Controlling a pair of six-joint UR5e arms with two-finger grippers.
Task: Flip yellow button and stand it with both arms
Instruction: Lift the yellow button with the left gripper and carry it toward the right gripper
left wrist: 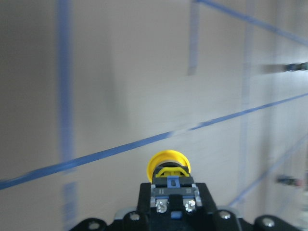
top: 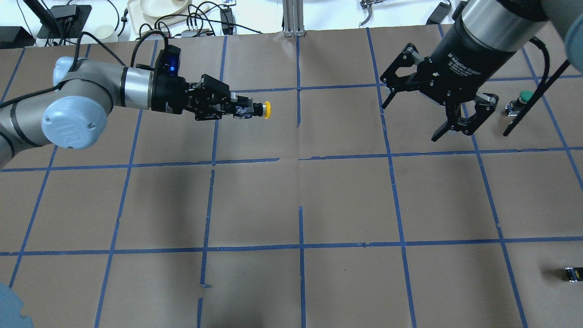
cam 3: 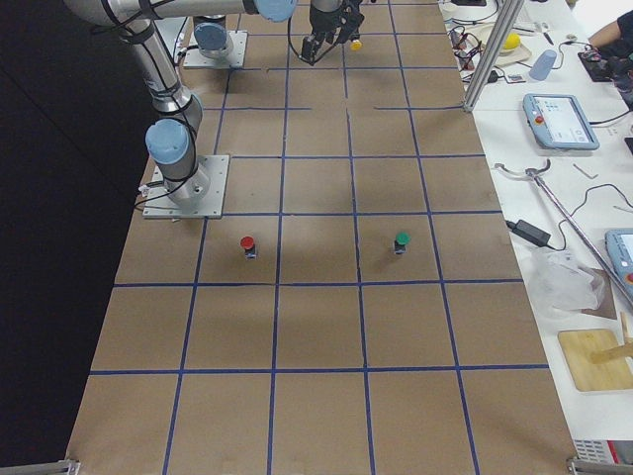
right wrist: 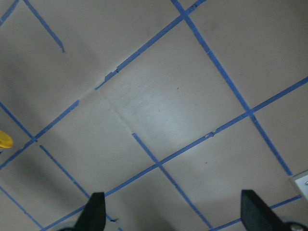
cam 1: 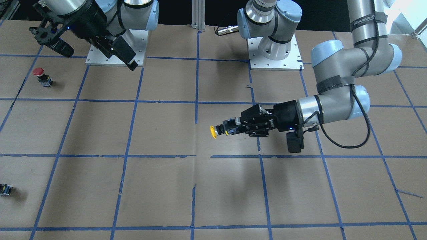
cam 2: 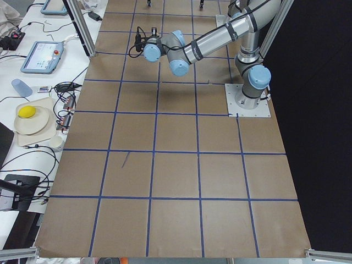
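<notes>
The yellow button (top: pixel 266 110) has a round yellow cap on a black body. My left gripper (top: pixel 246 110) is shut on its body and holds it level above the table, cap pointing toward the table's middle. It also shows in the front view (cam 1: pixel 213 132) and in the left wrist view (left wrist: pixel 168 166). My right gripper (top: pixel 409 122) is open and empty, raised well to the right of the button. Its fingertips (right wrist: pixel 96 211) frame bare paper, and a sliver of the yellow cap (right wrist: pixel 4 139) shows at the left edge of the right wrist view.
A red-capped button (cam 1: pixel 40 75) and a green-capped button (top: pixel 524 98) stand on my right side of the table. The red-capped one shows at the right edge of the top view. Brown paper with blue tape lines (top: pixel 300 159) covers the table.
</notes>
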